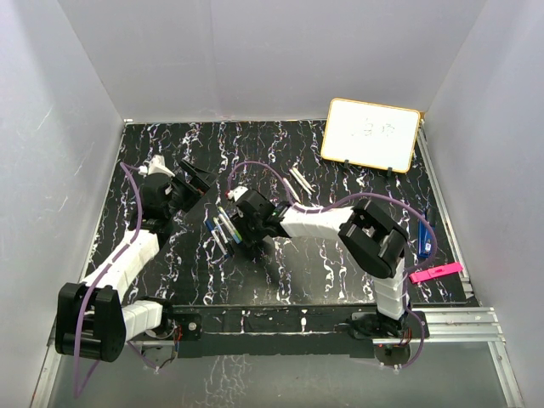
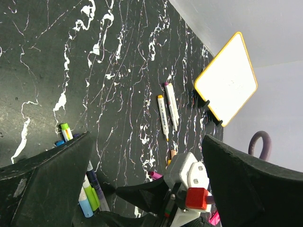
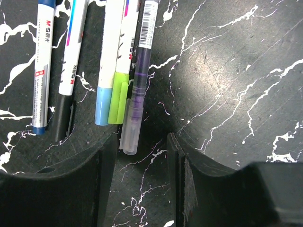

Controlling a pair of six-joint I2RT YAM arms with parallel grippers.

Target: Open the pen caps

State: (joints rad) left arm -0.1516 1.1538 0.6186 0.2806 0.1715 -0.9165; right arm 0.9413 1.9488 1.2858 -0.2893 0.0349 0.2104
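Top external view, left hand (image 1: 194, 181): hanging fully spread just beside the pen cluster, gripping nothing and steadying no barrel.
Pens (image 1: 223, 229): lying side by side on the table (image 1: 340, 272), directly under the right hand; five are showing in the right wrist view.
Right hand (image 3: 140, 161): standing partly spread over the table, clamping nothing; only the tip of the clear cap (image 3: 129, 137) is sitting between its fingers.
Spare pens (image 1: 297, 181): at least three are lying well apart from the cluster, toward the whiteboard (image 1: 370, 134).
Purple pen (image 3: 140, 56): carrying the clear cap and lying against the green cap (image 3: 119, 97), with the light blue cap (image 3: 103, 106) just beyond.
Risk, off-centre cap: the cap is sitting close to one finger (image 3: 102, 179) with a wide gap to the other, so a squeeze is likely pushing the pen sideways.
Risk, shallow bite: little cap length is lying inside the fingers, inviting a slip.
Risk, neighbours: the green cap is touching, so it may be getting pinched or dragged along.
Risk, no counter-hold: with no barrel held, pulling is likely dragging the whole pen.
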